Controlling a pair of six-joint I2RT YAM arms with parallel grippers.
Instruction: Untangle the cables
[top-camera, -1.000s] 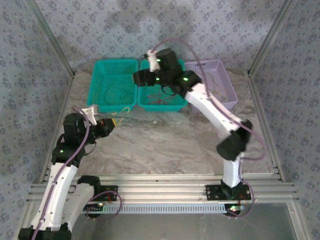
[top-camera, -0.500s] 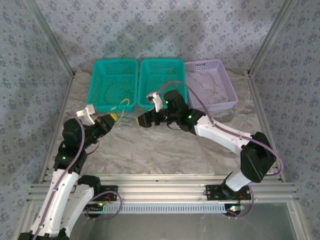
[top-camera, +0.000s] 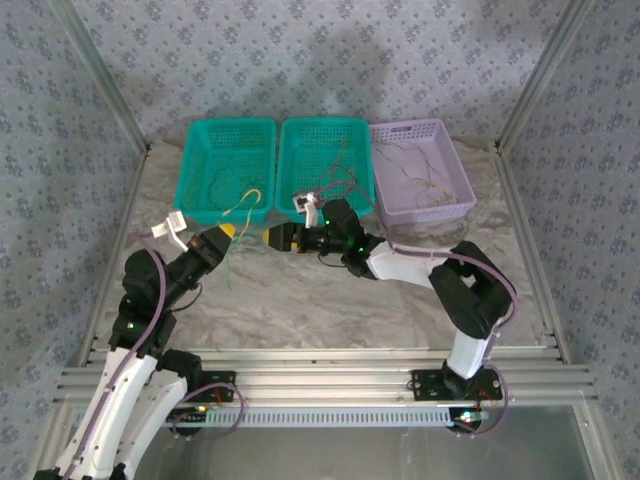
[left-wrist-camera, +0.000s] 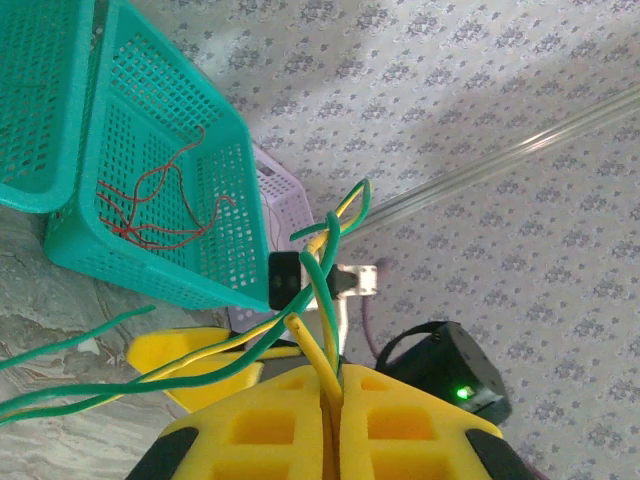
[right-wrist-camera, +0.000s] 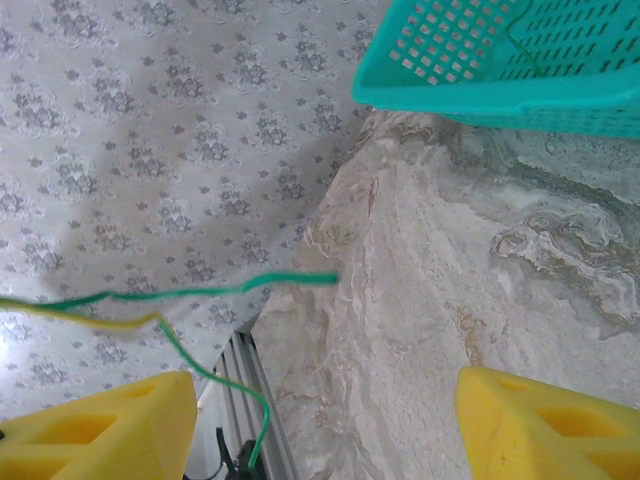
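- Just near of the left teal basket (top-camera: 228, 122), the left gripper (left-wrist-camera: 328, 385) has its yellow pads pressed flat together on a green and yellow pair of the cables (left-wrist-camera: 322, 290); the short ends stick up past the pads and cross one another, while the long tails trail down toward the table (top-camera: 300, 300).
- Facing it from the right, the right gripper (right-wrist-camera: 320, 410) stands wide open with nothing in it; the green and yellow strands pass in front of it, close to one finger, and a free green end points into the gap.
- Farther back, red cables (left-wrist-camera: 170, 235) lie loose in the middle teal basket (top-camera: 325, 122); thin strands also lie in the lilac basket (top-camera: 410, 125) at the far right, though their colour is hard to tell.
- By their look these strands are very light, limp and a little springy; they hold their curl and should bend at the slightest push; so thin a wire may well slide out of soft pads if pulled hard.
- A sound hold would be on one colour only, just beside the crossing above the left pads; taking both strands at once would likely drag the tangle along rather than part it.
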